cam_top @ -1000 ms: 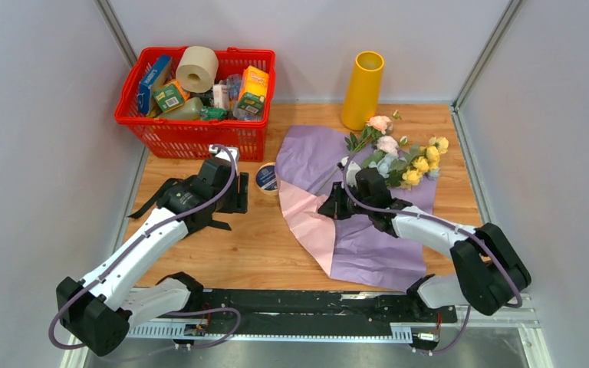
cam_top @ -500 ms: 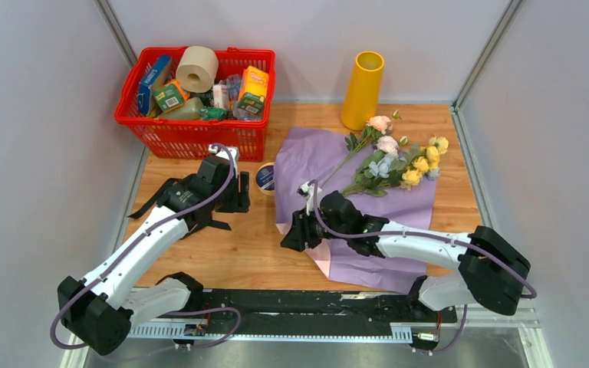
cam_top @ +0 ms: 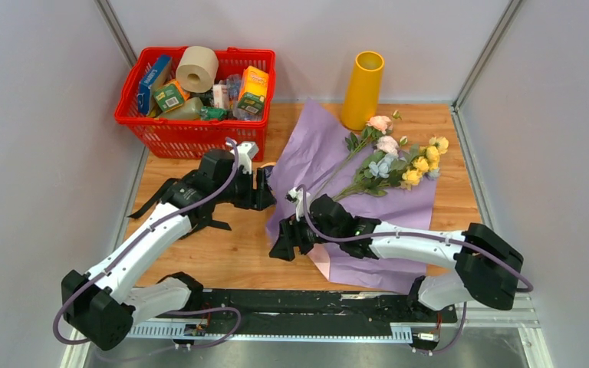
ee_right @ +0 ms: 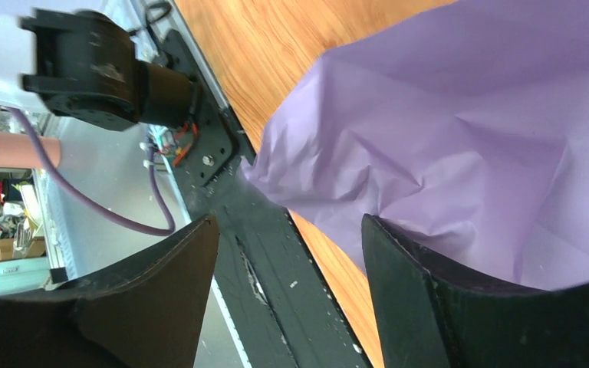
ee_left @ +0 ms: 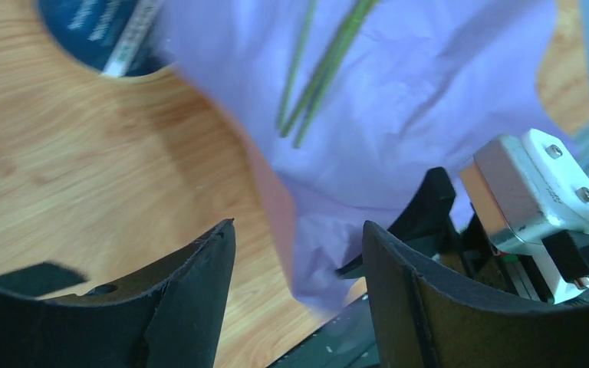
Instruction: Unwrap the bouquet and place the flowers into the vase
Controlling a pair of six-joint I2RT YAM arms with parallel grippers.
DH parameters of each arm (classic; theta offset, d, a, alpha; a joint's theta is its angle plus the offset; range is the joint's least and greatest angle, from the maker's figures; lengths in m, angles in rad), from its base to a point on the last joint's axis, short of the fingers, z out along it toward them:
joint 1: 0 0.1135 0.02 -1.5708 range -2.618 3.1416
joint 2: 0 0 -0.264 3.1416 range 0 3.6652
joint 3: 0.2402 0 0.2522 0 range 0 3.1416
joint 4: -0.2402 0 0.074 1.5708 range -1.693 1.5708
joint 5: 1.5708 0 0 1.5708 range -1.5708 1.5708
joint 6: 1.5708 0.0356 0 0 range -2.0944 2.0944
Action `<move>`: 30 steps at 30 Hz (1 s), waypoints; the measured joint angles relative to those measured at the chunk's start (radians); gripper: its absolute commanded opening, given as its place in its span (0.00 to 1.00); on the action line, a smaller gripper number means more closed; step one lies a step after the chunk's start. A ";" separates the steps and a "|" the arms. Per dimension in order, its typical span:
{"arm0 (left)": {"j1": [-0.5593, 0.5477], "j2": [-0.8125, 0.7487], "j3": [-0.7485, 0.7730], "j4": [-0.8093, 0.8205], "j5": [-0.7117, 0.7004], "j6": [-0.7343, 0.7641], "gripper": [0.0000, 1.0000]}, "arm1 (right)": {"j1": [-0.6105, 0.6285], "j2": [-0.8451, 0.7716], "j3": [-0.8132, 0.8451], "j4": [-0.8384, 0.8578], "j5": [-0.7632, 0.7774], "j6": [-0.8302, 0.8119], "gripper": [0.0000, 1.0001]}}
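Note:
The bouquet is unwrapped: its lilac paper [cam_top: 318, 149] lies spread on the table with the flowers [cam_top: 395, 162] resting loose on its far right part. Green stems [ee_left: 322, 69] cross the paper [ee_left: 406, 115] in the left wrist view. The yellow vase [cam_top: 362, 90] stands upright behind them. My right gripper [cam_top: 282, 247] is open at the paper's near-left edge, with nothing between its fingers [ee_right: 290, 222]; the crumpled paper [ee_right: 468, 138] lies beside one finger. My left gripper [cam_top: 264, 188] is open at the paper's left edge, which shows beyond the jaws [ee_left: 299, 230].
A red basket [cam_top: 192, 136] full of groceries stands at the back left. A tape roll [ee_left: 96, 31] lies by the paper's left edge. A black ribbon [cam_top: 147, 204] lies under the left arm. Grey walls close in both sides.
My right gripper slid left and nearer along the paper, pulling its left part over, then opened. My left gripper moved right to the paper's edge. The paper's back-left corner now stands raised.

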 measured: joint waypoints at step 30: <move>0.000 0.192 -0.233 0.024 -0.087 -0.146 0.58 | -0.051 -0.307 -0.085 -0.185 0.442 0.080 0.50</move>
